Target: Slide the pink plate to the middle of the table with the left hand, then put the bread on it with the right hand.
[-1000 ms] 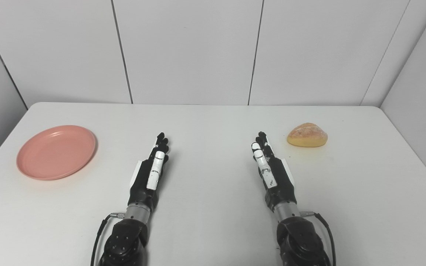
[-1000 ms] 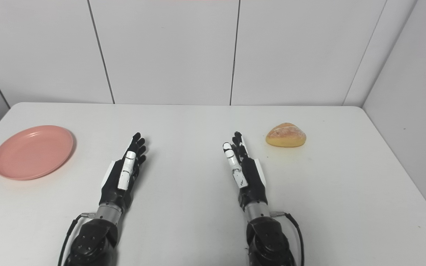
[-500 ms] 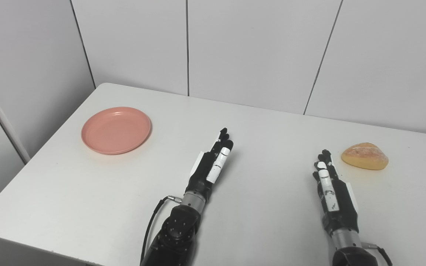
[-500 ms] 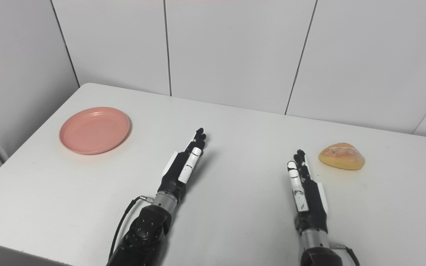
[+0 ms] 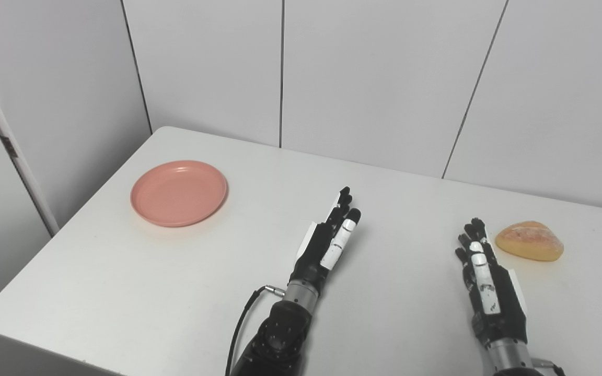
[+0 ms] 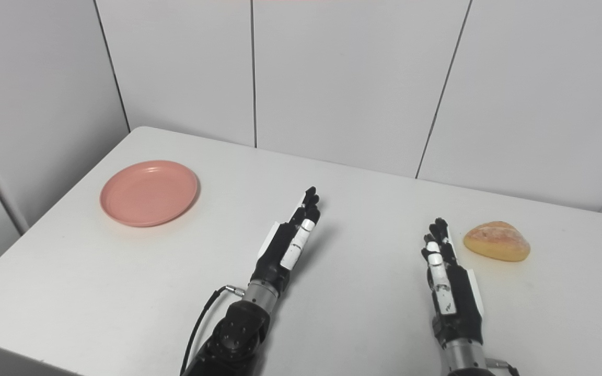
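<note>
In the left eye view, your left hand (image 5: pixel 327 245) lay empty, fingers (image 5: pixel 344 203) straight and apart, with the pink plate (image 5: pixel 178 192) well off toward the tabletop's (image 5: pixel 123 292) left edge

In the right eye view, your right hand (image 6: pixel 450 282), likewise extended and empty, lay near the bread (image 6: pixel 496 241) at the right edge

This looks like a robot test booth in a lab rather than a home; plain white wall panels (image 5: pixel 374 78) with thin dark seams close in the back and both sides of a bare white rectangular table with rounded corners (image 5: pixel 175 292). The only props are a round pink plastic plate (image 5: pixel 178 192) and a golden-brown bread roll (image 5: pixel 529 247); a thin black cable (image 5: pixel 238 334) loops from the left forearm.
</note>
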